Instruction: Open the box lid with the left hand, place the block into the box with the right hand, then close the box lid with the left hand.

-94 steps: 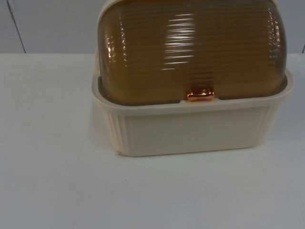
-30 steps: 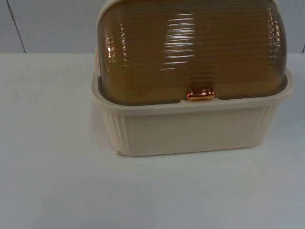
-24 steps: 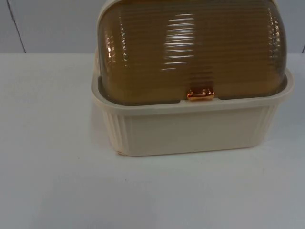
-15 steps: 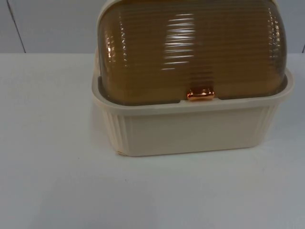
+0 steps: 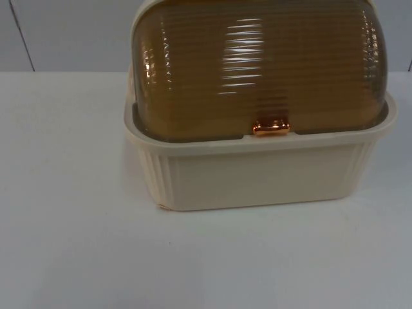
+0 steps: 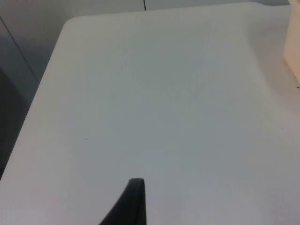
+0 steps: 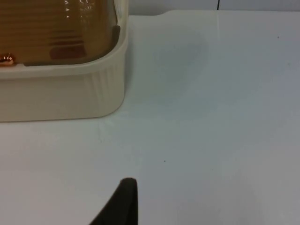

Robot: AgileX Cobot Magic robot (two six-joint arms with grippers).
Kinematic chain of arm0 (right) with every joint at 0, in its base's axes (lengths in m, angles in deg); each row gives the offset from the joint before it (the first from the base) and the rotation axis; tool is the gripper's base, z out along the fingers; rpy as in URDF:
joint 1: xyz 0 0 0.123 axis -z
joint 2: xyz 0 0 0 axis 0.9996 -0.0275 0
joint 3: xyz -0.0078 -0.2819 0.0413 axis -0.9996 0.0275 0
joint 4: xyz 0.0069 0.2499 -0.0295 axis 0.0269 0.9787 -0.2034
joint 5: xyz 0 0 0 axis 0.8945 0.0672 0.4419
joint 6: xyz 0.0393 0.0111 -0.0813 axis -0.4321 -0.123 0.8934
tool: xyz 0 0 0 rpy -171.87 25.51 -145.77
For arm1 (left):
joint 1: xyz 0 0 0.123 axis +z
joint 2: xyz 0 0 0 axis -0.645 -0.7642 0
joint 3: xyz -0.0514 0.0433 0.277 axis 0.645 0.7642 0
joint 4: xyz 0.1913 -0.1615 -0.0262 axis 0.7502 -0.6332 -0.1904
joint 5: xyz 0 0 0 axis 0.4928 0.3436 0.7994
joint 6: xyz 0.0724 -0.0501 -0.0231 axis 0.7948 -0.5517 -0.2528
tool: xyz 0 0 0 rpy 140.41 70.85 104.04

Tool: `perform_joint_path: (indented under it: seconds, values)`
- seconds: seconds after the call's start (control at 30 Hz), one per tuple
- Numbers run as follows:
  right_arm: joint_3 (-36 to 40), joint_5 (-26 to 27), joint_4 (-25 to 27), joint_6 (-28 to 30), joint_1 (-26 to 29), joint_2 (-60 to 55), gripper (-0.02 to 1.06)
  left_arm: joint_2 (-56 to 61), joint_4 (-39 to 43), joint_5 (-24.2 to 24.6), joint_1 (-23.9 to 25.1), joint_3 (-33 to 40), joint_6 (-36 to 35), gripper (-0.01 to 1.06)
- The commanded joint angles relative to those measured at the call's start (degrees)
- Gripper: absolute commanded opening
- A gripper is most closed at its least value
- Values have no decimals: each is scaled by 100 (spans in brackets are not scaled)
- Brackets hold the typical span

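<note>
One box (image 5: 257, 170) stands on the white table (image 5: 77, 257), its lid (image 5: 257, 64) shut down over it. What lies inside cannot be told through the lid. The base is cream plastic, rectangular with rounded corners, its walls marked with fine upright ribs and flared to a thick rim. The lid is an amber, see-through dome with horizontal ridges that catch the light, and a small shiny copper-coloured handle (image 5: 271, 127) sits at the middle of its front edge, just above the rim.

The left gripper (image 6: 133, 201) hangs over bare table, well to the side of the box, whose cream corner (image 6: 293, 61) shows at the margin of the left wrist view. One black fingertip (image 6: 135, 192) can be seen, so whether the fingers are spread or pressed together cannot be told.

The right gripper (image 7: 123, 201) hangs over the table near the box's front corner (image 7: 110, 89), apart from it. Here too one black fingertip (image 7: 125, 190) shows, and the spread of its fingers cannot be told.
</note>
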Motion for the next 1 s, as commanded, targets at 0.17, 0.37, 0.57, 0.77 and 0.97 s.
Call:
perform_joint_path:
  seconds: [0.17,0.37,0.57,0.77,0.97]
  values:
    - [17,69,-36,-2,-2,14,105,14,9,-64,-39,26,-303,105]
    - [17,69,-36,-2,-2,14,105,14,75,-53,-39,26,-498,105]
    - [17,69,-36,-2,-2,14,105,14,75,-53,-39,26,-498,105]
    - [17,69,-36,-2,-2,14,105,14,64,-53,-39,26,-488,105]
    - [17,69,-36,-2,-2,14,105,14,-76,-53,-39,26,-104,105]
